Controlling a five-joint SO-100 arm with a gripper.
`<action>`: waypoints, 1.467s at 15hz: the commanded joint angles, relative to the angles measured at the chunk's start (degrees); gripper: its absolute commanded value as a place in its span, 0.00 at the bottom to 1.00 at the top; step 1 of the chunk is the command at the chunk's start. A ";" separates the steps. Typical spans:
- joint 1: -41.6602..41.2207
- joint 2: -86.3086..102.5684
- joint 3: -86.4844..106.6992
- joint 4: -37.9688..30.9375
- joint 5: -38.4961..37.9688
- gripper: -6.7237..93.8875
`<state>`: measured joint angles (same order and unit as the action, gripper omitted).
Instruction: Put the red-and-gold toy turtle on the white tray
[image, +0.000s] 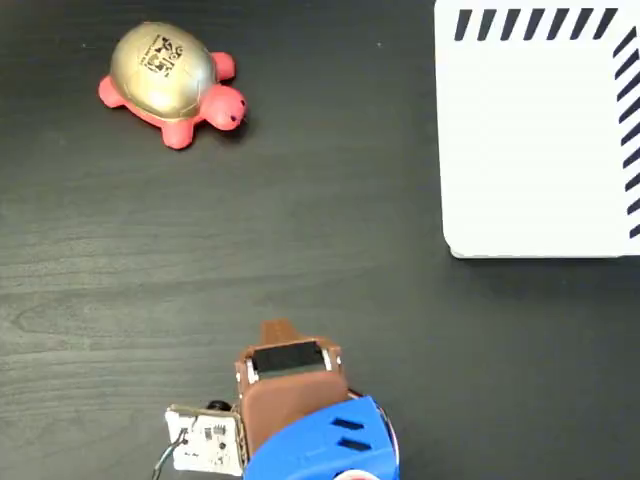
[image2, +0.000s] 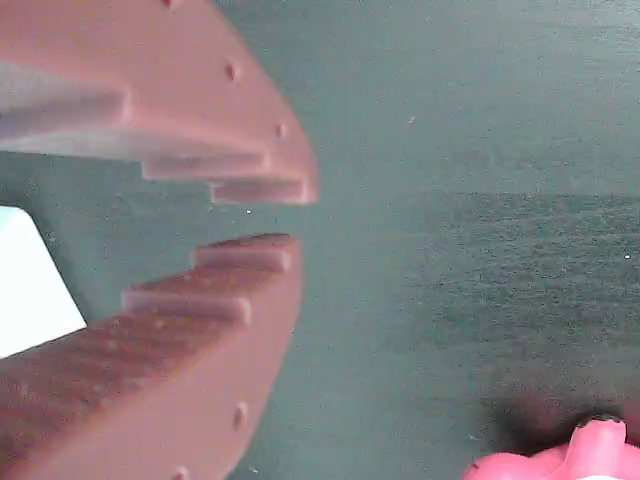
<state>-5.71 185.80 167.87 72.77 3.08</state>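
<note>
The red-and-gold toy turtle sits on the dark table at the upper left of the fixed view, its gold shell up and its coral-red head toward the right. A coral-red bit of the turtle shows at the bottom right of the wrist view. The white tray with black edge stripes lies at the upper right; one corner of the tray shows behind the fingers. My gripper is low at the bottom centre of the fixed view, far from both. Its brown toothed fingers stand almost together with only a thin slit, holding nothing.
The dark wood-grain table stretches bare between turtle, tray and arm. The blue arm body and a small white circuit board sit at the bottom edge.
</note>
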 joint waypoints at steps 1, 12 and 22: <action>-1.23 0.35 -0.62 0.26 0.09 0.07; -4.13 -47.99 -30.76 -15.56 10.99 0.07; -4.57 -98.61 -79.80 -7.47 30.94 0.07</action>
<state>-8.96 88.86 97.73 63.98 32.17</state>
